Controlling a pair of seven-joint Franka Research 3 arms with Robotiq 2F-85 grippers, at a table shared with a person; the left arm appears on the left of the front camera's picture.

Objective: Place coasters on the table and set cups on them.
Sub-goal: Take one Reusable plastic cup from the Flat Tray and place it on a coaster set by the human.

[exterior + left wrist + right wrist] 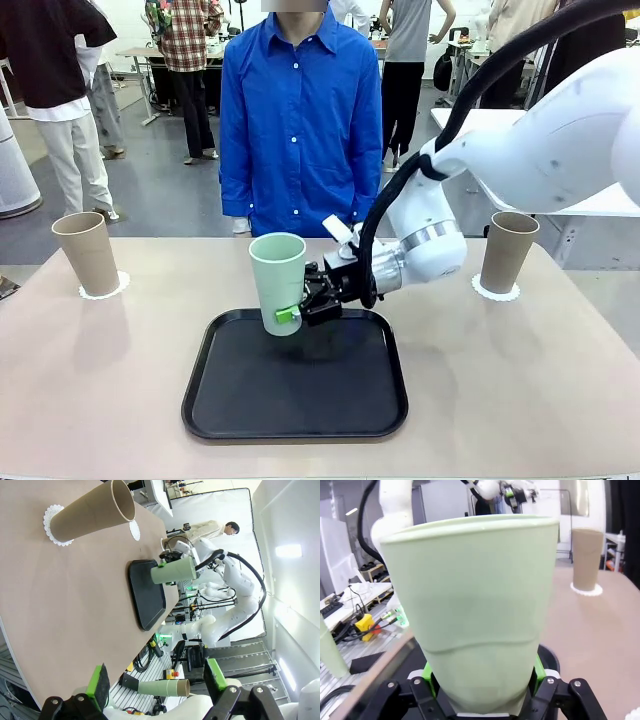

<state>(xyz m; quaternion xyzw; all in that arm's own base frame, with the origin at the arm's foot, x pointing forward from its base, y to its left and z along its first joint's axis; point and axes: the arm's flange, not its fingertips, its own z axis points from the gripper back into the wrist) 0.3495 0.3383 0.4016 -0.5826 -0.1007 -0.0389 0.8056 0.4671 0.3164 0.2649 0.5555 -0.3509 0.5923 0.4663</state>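
One mint cup [277, 280] upright (mouth up), right claw [296, 312] gripping.

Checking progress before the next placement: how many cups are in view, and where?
3. One tan cup stands on a doily at the table's far left, another tan cup on a doily at far right, and the mint green cup is held by the right hand above the black tray.

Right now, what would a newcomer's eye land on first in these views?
The mint cup above the black tray at the table's middle, the right gripper shut on its lower part. Next, the two tan cups on white doilies, one far left, one far right. Between them a third doily lies bare near the far edge.
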